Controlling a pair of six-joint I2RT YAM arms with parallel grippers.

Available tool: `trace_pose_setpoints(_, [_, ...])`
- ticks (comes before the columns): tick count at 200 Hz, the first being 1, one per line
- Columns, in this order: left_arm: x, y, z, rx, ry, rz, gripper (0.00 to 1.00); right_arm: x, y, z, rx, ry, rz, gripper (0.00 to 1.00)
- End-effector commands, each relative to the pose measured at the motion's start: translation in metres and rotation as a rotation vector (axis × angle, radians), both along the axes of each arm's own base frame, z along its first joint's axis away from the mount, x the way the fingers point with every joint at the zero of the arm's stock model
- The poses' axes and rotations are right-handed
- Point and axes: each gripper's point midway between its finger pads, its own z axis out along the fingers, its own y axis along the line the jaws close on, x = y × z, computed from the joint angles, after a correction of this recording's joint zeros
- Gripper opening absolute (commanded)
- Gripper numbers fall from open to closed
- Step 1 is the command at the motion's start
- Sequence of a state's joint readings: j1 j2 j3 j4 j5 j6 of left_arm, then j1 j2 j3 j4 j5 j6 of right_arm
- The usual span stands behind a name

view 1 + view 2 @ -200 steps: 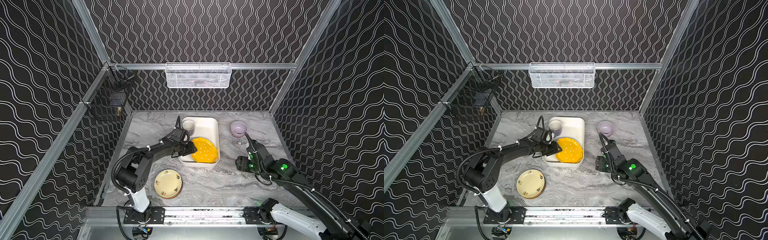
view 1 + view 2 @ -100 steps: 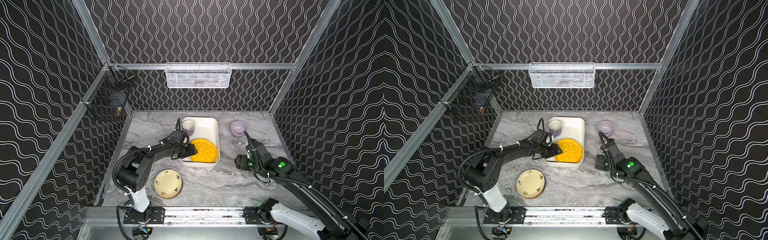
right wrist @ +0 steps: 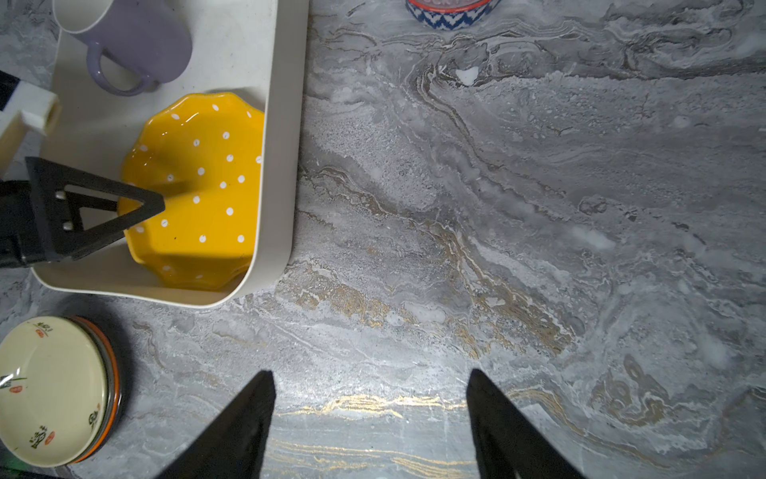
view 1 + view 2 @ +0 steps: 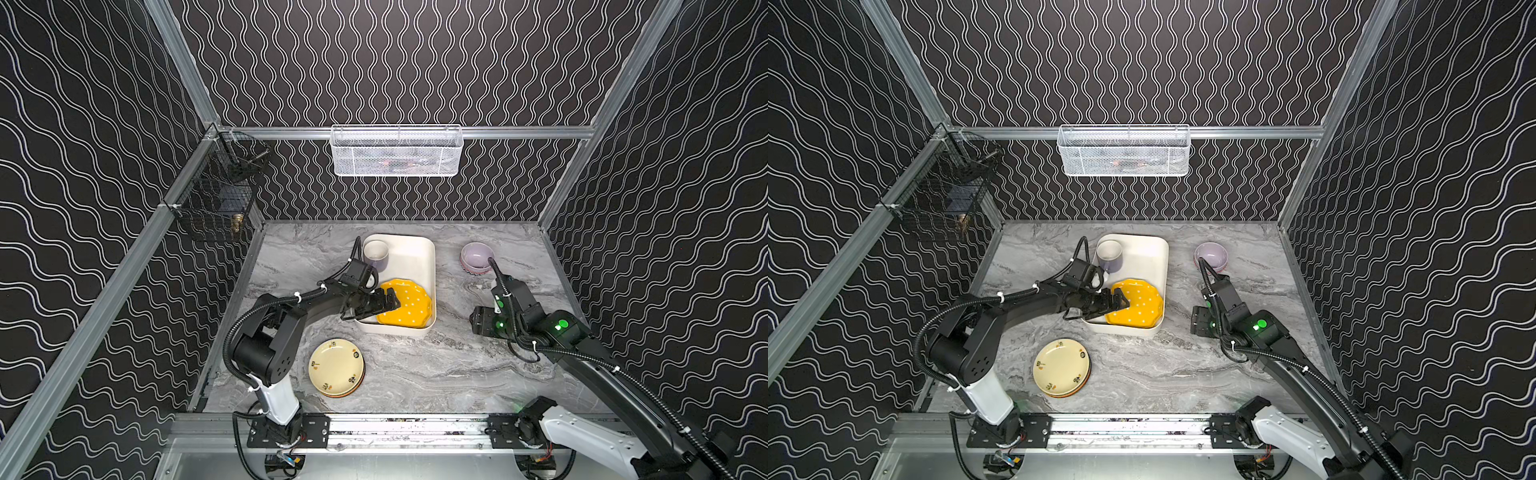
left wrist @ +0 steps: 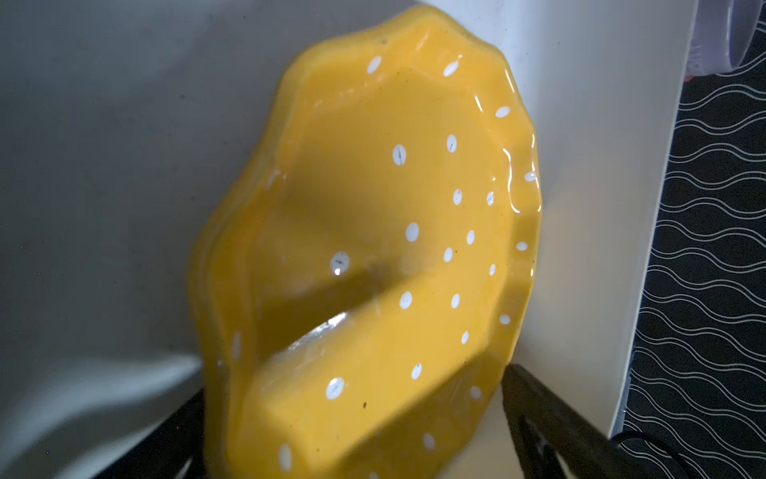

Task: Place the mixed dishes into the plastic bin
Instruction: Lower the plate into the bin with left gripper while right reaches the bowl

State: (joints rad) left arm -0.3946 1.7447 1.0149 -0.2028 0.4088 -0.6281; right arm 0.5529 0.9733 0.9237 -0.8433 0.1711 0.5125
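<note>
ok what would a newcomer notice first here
The bright yellow dotted plate at the near end of the cream bin, with the open left fingers straddling its edge. Next, the stack of plates on the marble table nearer the front, and the lilac bowl right of the bin.

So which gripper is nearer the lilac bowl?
Right. The right gripper hangs open over bare table on the near side of the bowl. The left gripper is farther off, across the bin, over the yellow plate.
</note>
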Motion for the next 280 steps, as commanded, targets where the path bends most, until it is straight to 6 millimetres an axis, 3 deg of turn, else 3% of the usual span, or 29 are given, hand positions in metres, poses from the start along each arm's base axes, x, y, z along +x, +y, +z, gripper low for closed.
trace_pose_setpoints(1, [0.0,0.001,0.01,0.006,-0.03,-0.012,0.99,0.008,0.002,0.001,0.025,-0.014,-0.003,0.74])
trace_pose_setpoints(51, [-0.002,0.007,0.05,0.013,-0.114,-0.014,0.99,0.028,-0.004,-0.003,0.041,0.007,-0.035,0.74])
trace_pose_setpoints(87, [-0.009,0.009,0.074,-0.007,-0.16,-0.025,0.99,0.06,-0.021,-0.005,0.06,0.019,-0.128,0.74])
trace_pose_setpoints(101, [-0.015,0.01,0.076,-0.011,-0.165,-0.036,0.99,0.069,-0.024,-0.013,0.064,0.036,-0.155,0.74])
trace_pose_setpoints(105, [-0.016,0.01,0.076,-0.012,-0.163,-0.038,0.98,0.076,-0.024,-0.003,0.077,0.011,-0.159,0.73])
trace_pose_setpoints(134, [-0.026,0.015,0.072,-0.002,-0.163,-0.04,0.99,0.102,-0.037,-0.009,0.064,0.017,-0.215,0.73])
trace_pose_setpoints(152, [-0.028,0.026,0.072,0.046,-0.182,-0.017,0.99,0.124,-0.051,-0.01,0.072,0.022,-0.262,0.72])
trace_pose_setpoints(177, [-0.027,0.051,0.076,0.168,-0.231,0.023,0.99,0.158,-0.071,-0.013,0.088,0.032,-0.328,0.62])
trace_pose_setpoints(214, [-0.026,0.09,0.075,0.266,-0.249,0.108,0.99,0.203,-0.097,-0.04,0.077,0.105,-0.394,0.5])
trace_pose_setpoints(239, [-0.024,0.099,0.066,0.263,-0.224,0.12,0.99,0.225,-0.104,-0.062,0.093,0.143,-0.415,0.45])
trace_pose_setpoints(257, [-0.021,0.099,0.061,0.246,-0.21,0.121,0.98,0.238,-0.106,-0.064,0.108,0.145,-0.417,0.44])
trace_pose_setpoints(262, [-0.02,0.099,0.061,0.242,-0.208,0.121,0.99,0.241,-0.106,-0.076,0.106,0.168,-0.417,0.44])
trace_pose_setpoints(280, [-0.015,0.098,0.056,0.231,-0.192,0.121,0.99,0.252,-0.107,-0.079,0.109,0.16,-0.414,0.44])
